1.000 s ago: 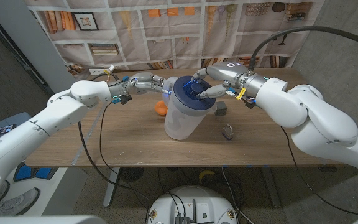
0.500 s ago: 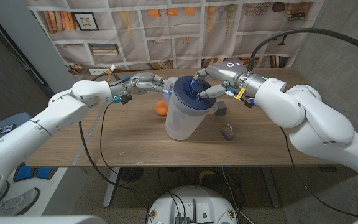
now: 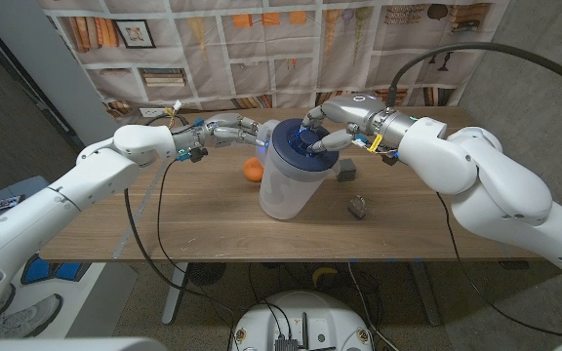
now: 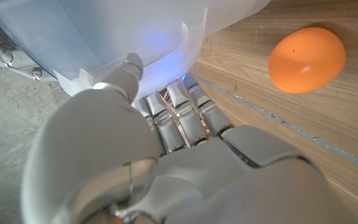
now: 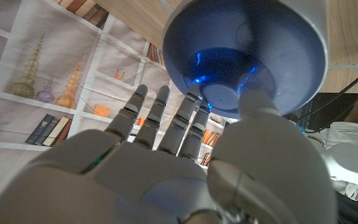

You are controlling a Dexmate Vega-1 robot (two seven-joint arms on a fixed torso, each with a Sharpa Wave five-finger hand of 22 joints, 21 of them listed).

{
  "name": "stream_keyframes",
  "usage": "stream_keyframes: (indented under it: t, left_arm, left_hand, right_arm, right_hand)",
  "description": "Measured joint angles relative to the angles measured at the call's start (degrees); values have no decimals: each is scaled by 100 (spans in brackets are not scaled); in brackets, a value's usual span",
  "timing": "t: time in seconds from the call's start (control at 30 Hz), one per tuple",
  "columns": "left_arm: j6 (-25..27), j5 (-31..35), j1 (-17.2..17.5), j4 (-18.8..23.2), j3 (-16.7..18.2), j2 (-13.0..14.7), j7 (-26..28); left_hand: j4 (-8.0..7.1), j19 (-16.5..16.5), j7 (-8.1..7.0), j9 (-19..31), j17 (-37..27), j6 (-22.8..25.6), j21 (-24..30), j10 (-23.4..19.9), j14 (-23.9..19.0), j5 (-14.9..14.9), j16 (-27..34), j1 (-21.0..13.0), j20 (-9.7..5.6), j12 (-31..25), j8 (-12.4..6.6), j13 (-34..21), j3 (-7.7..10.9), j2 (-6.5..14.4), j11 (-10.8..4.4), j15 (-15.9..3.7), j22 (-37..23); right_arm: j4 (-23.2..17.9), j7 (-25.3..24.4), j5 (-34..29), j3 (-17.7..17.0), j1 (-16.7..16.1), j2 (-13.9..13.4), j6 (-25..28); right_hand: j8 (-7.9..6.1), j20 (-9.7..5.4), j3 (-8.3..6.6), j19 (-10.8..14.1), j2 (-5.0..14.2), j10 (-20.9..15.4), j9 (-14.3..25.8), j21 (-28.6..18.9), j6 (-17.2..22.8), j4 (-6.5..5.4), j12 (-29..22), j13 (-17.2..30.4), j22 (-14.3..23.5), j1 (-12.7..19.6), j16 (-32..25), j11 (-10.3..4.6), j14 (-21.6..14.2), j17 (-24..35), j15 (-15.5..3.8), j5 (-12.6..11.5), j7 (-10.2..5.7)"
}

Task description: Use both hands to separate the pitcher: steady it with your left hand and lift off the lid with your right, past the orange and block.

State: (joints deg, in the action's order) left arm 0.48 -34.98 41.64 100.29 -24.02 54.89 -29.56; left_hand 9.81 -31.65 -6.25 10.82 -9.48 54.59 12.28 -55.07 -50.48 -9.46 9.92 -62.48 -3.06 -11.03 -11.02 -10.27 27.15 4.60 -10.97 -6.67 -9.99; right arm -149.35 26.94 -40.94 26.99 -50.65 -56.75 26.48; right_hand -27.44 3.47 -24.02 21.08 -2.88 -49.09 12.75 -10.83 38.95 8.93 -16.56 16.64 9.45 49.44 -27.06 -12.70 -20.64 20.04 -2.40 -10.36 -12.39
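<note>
- The pitcher (image 3: pixel 286 185) stands upright on the wooden surface (image 3: pixel 203 219), near its middle, its long axis vertical and its mouth pointing up.
- The dark blue lid (image 3: pixel 302 149) sits on top of the pitcher, still seated on the translucent body.
- The left hand (image 3: pixel 230 130) reaches in from the robot's left and meets the pitcher at its handle, just under the lid's rim.
- In the left wrist view the left hand's fingers (image 4: pixel 178 115) lie side by side on one side of the pitcher's pale handle, with the thumb on the other; the hand holds the pitcher by its handle.
- The right hand (image 3: pixel 332 125) comes in from the robot's right and sits above and over the lid's far-right edge.
- In the right wrist view the right hand's fingers (image 5: pixel 160 115) are extended, some over the lid and some past its rim (image 5: pixel 247 62), while the thumb lies over the lid's top; the hand is still closing on the lid.
- The orange (image 3: pixel 253 170) lies on the surface just beside the pitcher, on the robot's left, below the left hand.
- The grey block (image 3: pixel 346 170) lies near the pitcher on the robot's right.
- A small grey stone-like lump (image 3: pixel 358 206) lies nearer the front edge, apart from the block.
</note>
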Motion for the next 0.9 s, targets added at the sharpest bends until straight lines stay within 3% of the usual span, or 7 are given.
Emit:
stream_keyframes:
  t: [0.3, 0.5, 0.9]
  left_arm:
    - [9, 9, -51, -26, -24, -12, -41]
    - [17, 20, -89, -56, -45, -27, -69]
    - [66, 58, -198, -137, -118, -76, -170]
  left_hand:
    - [-6, 0, 0, -1, 0, 0, -22, -21, 1, 0, -1, 8, 0, -1, 18, 0, 21, -8, 21, 1, 0]
    - [-6, 0, 0, -1, 0, 0, -22, -21, -19, 0, -13, 16, 0, 0, 18, 0, 22, -15, 21, -20, 0]
    - [-5, 0, 1, -2, 3, -1, -22, -21, -30, 0, 13, 67, 0, 1, 40, 0, 22, -7, 21, -30, 0]
  right_arm:
    - [98, 136, 64, -9, 145, 86, -161]
    - [154, 169, 186, -50, 197, 111, -260]
    - [265, 117, 505, -195, 243, 109, -398]
  right_hand:
    - [-205, -61, 80, 61, 138, -360, 40, 0, 186, -33, -23, 8, 0, 67, -171, 12, -172, 84, -28, 23, 186]
    - [-235, -85, 128, 85, 158, -500, 43, 0, 254, -46, -68, 42, 0, 47, -305, 93, -296, 158, -27, 39, 254]
    - [-257, -164, 181, 164, 158, -703, -43, 0, 375, -39, -111, 78, 0, 47, -393, 91, -428, 190, -18, 57, 337]
